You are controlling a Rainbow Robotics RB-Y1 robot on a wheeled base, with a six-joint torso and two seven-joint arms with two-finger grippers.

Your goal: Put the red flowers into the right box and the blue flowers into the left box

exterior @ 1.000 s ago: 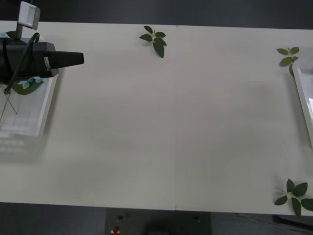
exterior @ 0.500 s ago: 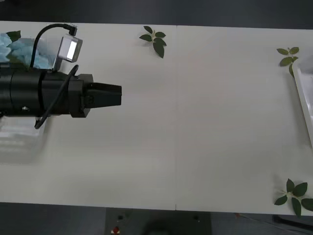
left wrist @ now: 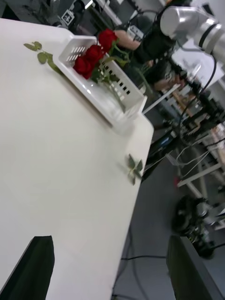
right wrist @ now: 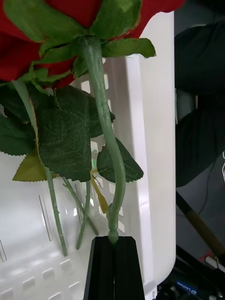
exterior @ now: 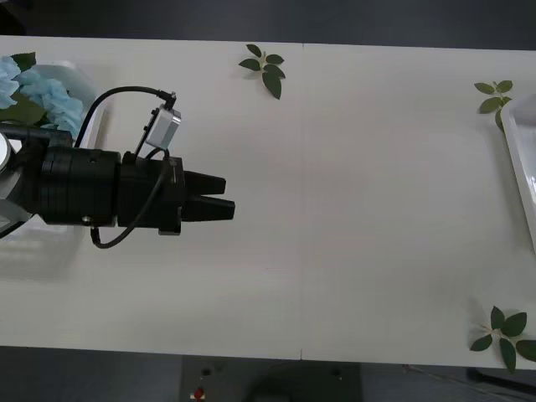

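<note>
The blue flowers lie in the left box at the table's far left. My left gripper hovers open over the bare table, to the right of that box, with nothing between its fingers. Red flowers stand bunched in the right box, seen from the left wrist across the table. In the right wrist view my right gripper is shut on the green stem of a red flower, held over the right box's slotted bottom. The right box's rim shows at the table's right edge.
Loose green leaf sprigs lie at the far middle, the far right and the near right corner. The right arm's silver links rise behind the right box. Floor and cables lie beyond the table's edge.
My left arm has swung away from the left box, rightward and nearer over the table. The blue flowers now show uncovered in that box.
</note>
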